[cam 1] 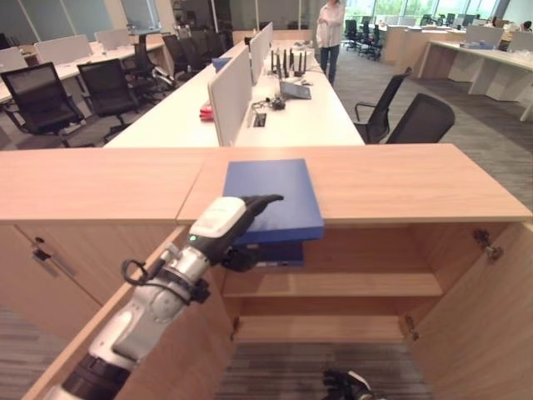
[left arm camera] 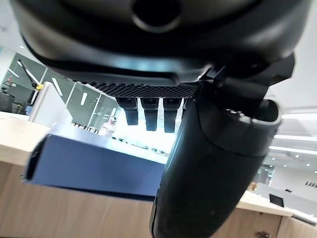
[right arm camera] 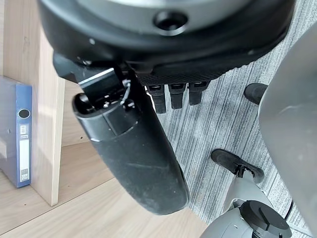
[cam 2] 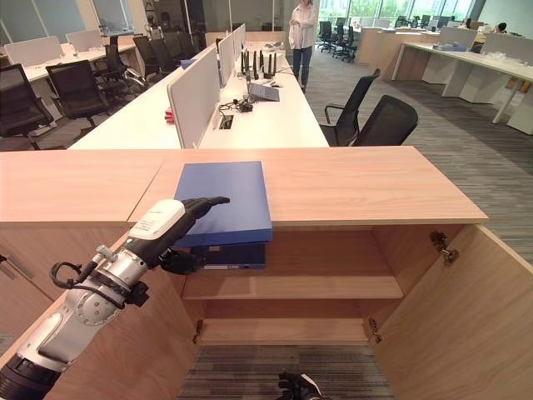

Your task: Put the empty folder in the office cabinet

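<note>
Across the foreground runs a wooden office cabinet (cam 1: pixel 391 179) with both doors swung open, its shelf (cam 1: pixel 350 285) and bottom board bare wood. Behind it, long white desks (cam 1: pixel 308 117) with white divider panels (cam 1: pixel 231 96), black office chairs (cam 1: pixel 420 121) on both sides, grey striped carpet (cam 2: pixel 466 125). Person (cam 1: pixel 331 33) in a white top standing at the far end of the aisle. Laptop (cam 2: pixel 263 90) and a row of dark upright items on the desk, something red (cam 1: pixel 206 111) by the divider.

Blue folder (cam 2: pixel 225 200) lies flat on the cabinet top, near edge hanging past the front lip. Just below it, a second blue binder (cam 2: pixel 237 254) shows inside the cabinet's upper compartment; the right wrist view shows a blue binder (right arm camera: pixel 17 134) with a spine label standing beside a cabinet panel.

Left hand (cam 2: pixel 179 218) at the folder's near left corner: fingers laid out straight on top of the cover, thumb below the overhanging edge, so a loose pinch at most; actual contact cannot be told. Left wrist view shows straight fingers (left arm camera: pixel 151 116) above the folder (left arm camera: pixel 94 166).

Right hand (right arm camera: pixel 133 148) hangs low over the carpet, fingers relaxed, holding nothing.
</note>
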Robot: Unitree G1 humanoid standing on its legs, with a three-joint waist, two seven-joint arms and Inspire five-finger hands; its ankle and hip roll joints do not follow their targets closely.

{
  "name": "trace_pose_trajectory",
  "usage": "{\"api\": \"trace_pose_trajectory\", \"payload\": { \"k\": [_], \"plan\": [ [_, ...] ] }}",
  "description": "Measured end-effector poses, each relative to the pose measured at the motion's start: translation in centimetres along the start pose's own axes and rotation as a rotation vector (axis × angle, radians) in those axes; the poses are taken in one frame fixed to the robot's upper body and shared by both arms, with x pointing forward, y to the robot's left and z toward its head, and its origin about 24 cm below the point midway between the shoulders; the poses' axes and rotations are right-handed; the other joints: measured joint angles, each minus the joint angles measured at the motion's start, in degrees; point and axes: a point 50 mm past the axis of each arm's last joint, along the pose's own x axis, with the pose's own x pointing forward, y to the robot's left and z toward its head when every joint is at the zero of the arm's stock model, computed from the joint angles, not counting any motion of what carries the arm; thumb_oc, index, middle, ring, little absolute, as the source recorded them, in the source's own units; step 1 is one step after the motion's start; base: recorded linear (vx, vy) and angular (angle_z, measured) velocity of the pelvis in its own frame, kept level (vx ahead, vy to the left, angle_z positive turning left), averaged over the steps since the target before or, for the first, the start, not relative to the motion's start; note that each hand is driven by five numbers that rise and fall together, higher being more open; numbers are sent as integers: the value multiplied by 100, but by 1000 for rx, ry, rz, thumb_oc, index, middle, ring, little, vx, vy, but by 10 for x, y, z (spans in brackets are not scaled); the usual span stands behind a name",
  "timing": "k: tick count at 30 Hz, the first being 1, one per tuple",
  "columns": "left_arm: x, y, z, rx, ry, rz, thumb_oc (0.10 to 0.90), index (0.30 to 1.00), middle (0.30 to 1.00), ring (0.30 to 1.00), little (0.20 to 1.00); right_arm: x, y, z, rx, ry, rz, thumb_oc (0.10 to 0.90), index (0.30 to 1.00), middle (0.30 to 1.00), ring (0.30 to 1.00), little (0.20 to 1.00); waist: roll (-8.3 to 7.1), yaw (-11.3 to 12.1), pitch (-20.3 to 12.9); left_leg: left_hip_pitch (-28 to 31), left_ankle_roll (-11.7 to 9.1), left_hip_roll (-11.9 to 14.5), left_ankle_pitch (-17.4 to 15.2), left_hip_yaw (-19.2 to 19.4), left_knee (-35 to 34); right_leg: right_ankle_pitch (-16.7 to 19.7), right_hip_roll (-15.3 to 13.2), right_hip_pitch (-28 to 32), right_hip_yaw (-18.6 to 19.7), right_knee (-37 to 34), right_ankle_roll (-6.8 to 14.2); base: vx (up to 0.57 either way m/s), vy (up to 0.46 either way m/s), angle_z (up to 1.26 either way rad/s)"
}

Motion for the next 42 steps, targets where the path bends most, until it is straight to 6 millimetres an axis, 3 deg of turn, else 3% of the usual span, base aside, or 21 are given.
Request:
{"api": "trace_pose_trajectory", "payload": {
  "k": [5, 22, 23, 26, 27, 28, 29, 30, 31, 37, 42],
  "plan": [
    [-2, -9, -14, 89, 74, -36, 800, 900, 900, 900, 900, 0, -2, 0, -3, 2, -5, 800, 900, 900, 900, 900, 0, -35, 0, 1, 4, 1, -4, 16, -1, 1, -1, -5, 14, 0, -2, 0, 0, 0],
    [-1, -21, -27, 413, 134, 30, 800, 900, 900, 900, 900, -1, -3, -1, -31, 3, -3, 800, 900, 900, 900, 900, 2, -63, -6, 21, 17, 17, -14, 51, -1, 1, 12, -3, 25, 0, -3, 0, 0, 0],
    [0, -22, -27, 414, 136, 39, 770, 855, 855, 855, 855, -1, -3, -1, -34, 3, -3, 800, 900, 900, 900, 900, 1, -62, -6, 21, 17, 17, -13, 51, -1, 2, 12, -3, 25, 0, -3, 0, 0, 0],
    [0, -22, -28, 414, 140, 54, 772, 858, 858, 858, 858, -1, -3, 0, -36, 2, -4, 800, 900, 900, 900, 900, 1, -70, -7, 22, 18, 19, -14, 54, -1, 2, 13, -5, 26, 0, -4, 0, 0, 0],
    [0, -22, -29, 416, 140, 66, 665, 698, 698, 698, 698, -1, -2, 0, -37, 2, -4, 800, 900, 900, 900, 900, 0, -70, -7, 22, 18, 21, -14, 54, -1, 2, 15, -5, 26, 0, -4, 0, 0, 0],
    [0, -21, -29, 418, 141, 75, 643, 665, 665, 665, 665, -1, -2, 0, -38, 2, -3, 800, 900, 900, 900, 900, 0, -69, -7, 22, 18, 21, -14, 55, -1, 2, 15, -4, 26, 0, -4, 0, 0, 0],
    [0, -21, -30, 420, 144, 76, 588, 582, 582, 582, 582, -1, -2, 0, -39, 2, -3, 800, 900, 900, 900, 900, 0, -69, -7, 22, 18, 22, -14, 56, -1, 2, 16, -5, 26, 0, -4, 0, 0, 0],
    [1, -20, -31, 432, 147, 82, 441, 361, 361, 361, 361, -1, -2, 0, -40, 2, -3, 800, 900, 900, 900, 900, -1, -68, -8, 22, 19, 23, -14, 56, -1, 2, 18, -5, 27, 0, -4, 0, 0, 0],
    [2, -19, -31, 436, 147, 91, 400, 300, 300, 300, 300, -1, -2, 0, -40, 2, -3, 800, 900, 900, 900, 900, -2, -68, -8, 22, 19, 24, -13, 56, -1, 2, 18, -5, 27, 0, -4, 0, 0, 0],
    [17, -6, -31, 496, 120, 194, 400, 300, 300, 300, 300, -1, -1, -1, -40, 4, -1, 800, 900, 900, 900, 900, -10, -78, -60, 27, 20, 30, -13, 73, -1, 5, 23, -5, 38, 0, -8, 0, 0, -1],
    [15, -12, -38, 531, 132, 187, 400, 300, 300, 300, 300, -1, -2, 1, -42, -4, -6, 800, 900, 900, 900, 900, 83, -205, -144, 37, 21, 58, -16, 94, -2, 4, 48, -9, 61, 0, -15, 1, 1, -1]
  ]
}}
